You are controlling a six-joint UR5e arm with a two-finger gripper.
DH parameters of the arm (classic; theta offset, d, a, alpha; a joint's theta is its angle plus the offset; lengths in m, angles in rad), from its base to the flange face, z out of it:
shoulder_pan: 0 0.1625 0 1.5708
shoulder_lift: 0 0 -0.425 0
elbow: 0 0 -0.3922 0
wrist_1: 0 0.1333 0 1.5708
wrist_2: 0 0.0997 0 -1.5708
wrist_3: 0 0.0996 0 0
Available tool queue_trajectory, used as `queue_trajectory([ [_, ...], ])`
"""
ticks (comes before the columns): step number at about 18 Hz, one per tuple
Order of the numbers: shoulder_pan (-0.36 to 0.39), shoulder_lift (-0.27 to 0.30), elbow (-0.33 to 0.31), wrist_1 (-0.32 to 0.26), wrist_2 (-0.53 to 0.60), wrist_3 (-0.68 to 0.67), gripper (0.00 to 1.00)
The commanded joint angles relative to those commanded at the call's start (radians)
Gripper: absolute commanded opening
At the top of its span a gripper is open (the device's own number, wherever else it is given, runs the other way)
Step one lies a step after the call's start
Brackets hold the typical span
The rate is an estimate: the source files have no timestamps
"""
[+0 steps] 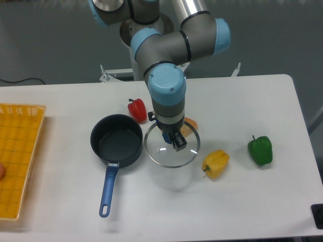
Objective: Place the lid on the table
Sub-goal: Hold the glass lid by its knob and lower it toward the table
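Lid (162, 155): round clear glass, silver rim, lying about level, knob upward; being round, it has no long axis.
Lid position: just right of the dark blue saucepan (116, 139), above the white table (242, 196); it is lifted well clear of the table.
Hand (175, 143): pointing down, fingers clamped at the lid's centre.

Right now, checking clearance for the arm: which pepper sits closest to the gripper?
The red pepper, just left of the gripper, beside the saucepan. Yellow pepper and green pepper lie farther right.
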State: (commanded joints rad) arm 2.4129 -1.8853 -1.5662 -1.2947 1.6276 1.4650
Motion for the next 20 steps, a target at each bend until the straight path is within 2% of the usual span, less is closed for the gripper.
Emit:
queue_trajectory([
  [15,0.005,0.000,0.012,0.003,-0.003,-0.074,0.56],
  [18,0.006,-0.008,0.015,0.018,-0.003,-0.087,0.56],
  [20,0.011,-0.018,0.015,0.050,-0.009,-0.153,0.56],
])
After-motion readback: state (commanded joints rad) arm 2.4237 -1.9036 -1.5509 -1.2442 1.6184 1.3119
